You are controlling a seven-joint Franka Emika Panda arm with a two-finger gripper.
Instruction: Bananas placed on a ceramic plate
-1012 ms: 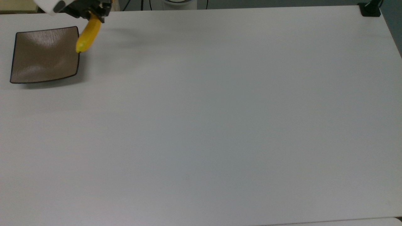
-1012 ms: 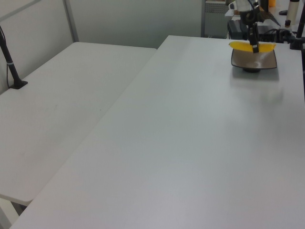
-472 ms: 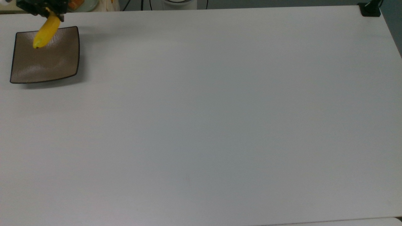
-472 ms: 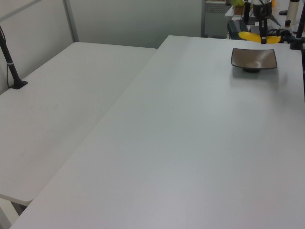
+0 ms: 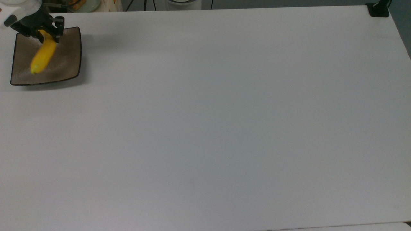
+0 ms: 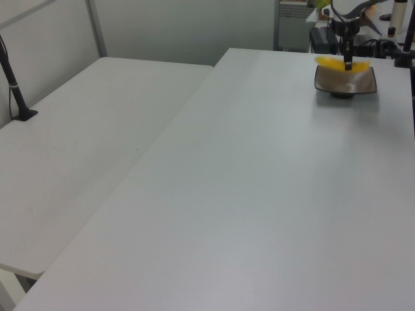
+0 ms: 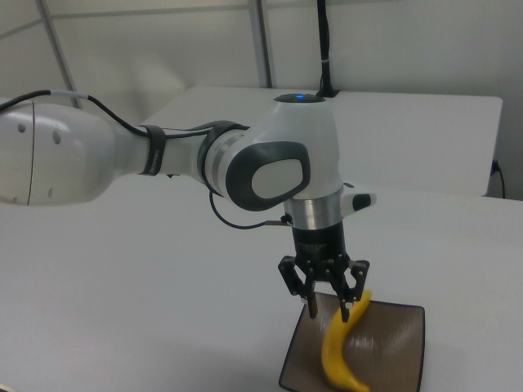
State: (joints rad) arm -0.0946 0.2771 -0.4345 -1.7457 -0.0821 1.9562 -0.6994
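The square brown-grey ceramic plate (image 5: 68, 54) sits at the top view's far left corner of the white table. The yellow banana (image 5: 42, 57) lies lengthwise over the plate, its upper end just under my gripper (image 5: 48, 38). In the right view the gripper (image 7: 329, 312) hangs point-down above the plate (image 7: 400, 343) with its fingers spread. The banana (image 7: 337, 351) slants down beside one fingertip, not pinched between them. In the left view the banana (image 6: 334, 61) is a blurred streak at the plate (image 6: 358, 81), below the gripper (image 6: 347, 65).
The white arm (image 7: 278, 171) reaches in over the plate's corner of the table. A black clamp mount (image 5: 379, 9) sits at the top view's upper right corner. A second white table (image 6: 84, 129) with a black post (image 6: 14, 84) adjoins in the left view's left. Clutter stands behind the plate.
The gripper carried the banana from the plate's right edge to over the plate, then lowered. Its fingers now stand apart and the banana has dropped lower over the plate.
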